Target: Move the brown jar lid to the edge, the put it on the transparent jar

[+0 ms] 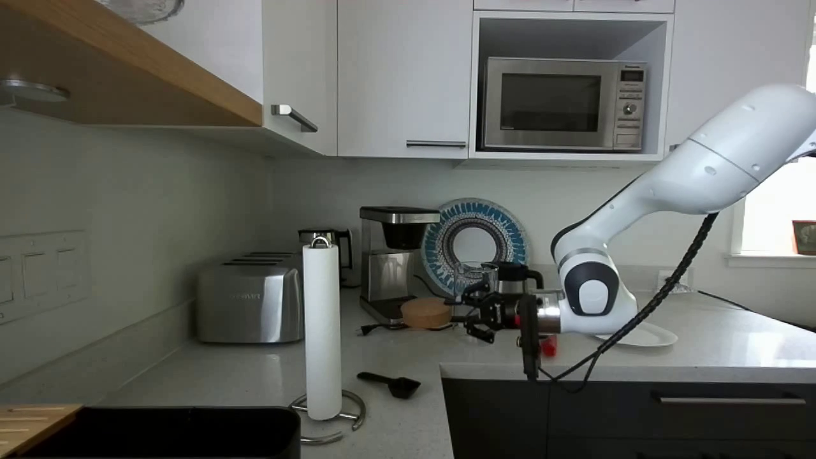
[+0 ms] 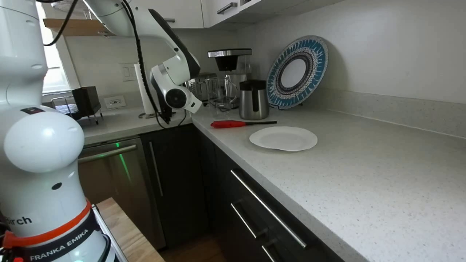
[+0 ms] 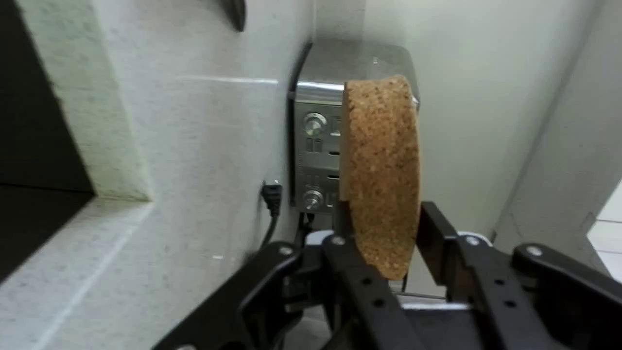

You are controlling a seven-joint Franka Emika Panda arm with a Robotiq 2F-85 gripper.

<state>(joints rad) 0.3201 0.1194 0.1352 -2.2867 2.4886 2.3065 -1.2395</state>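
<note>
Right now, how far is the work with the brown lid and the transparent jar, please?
Done: the brown lid looks picked up; whether it first reached the countertop edge, I cannot tell.
In hand: the gripper holds it across its flat faces.
Left: no lid sits on the transparent jar, so placing it there likely remains.

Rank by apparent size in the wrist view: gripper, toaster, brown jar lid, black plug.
Largest: gripper
Unsure, not ranked: brown jar lid and toaster; the lid is nearer the camera and hides part of the toaster
Smallest: black plug
</note>
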